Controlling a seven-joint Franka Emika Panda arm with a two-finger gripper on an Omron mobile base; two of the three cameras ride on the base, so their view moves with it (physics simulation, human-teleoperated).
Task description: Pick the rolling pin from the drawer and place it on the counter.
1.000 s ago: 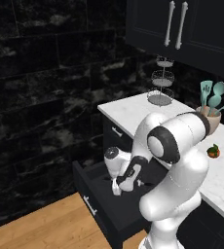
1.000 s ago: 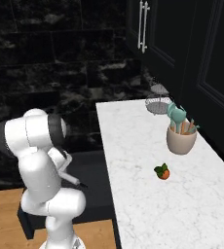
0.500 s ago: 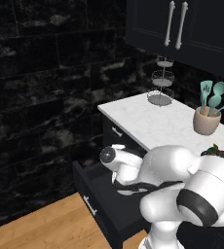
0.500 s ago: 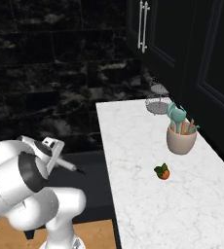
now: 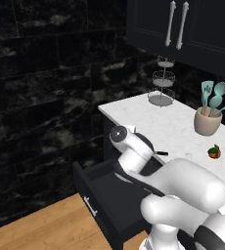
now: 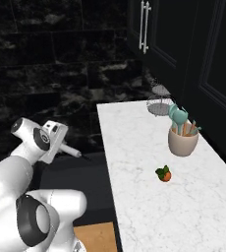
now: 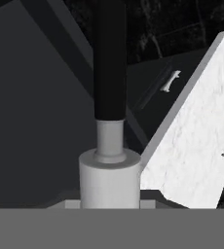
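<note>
Hand view is showing the end effector [image 7: 110, 194] clamping the rolling pin [image 7: 110, 146] by its stiff white barrel, a firm hold for a smooth, light cylinder, above the open drawer [image 5: 92, 195] left of the tabletop [image 6: 149, 167].

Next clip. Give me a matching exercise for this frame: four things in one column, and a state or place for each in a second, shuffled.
Things:
1. rolling pin
2. drawer
3. beige pot
4. wire stand

States or places:
A. holds teal spatulas
B. pulled open
C. held in the gripper
D. at the far end of the counter

Pairs: 1-C; 2-B; 3-A; 4-D
</note>
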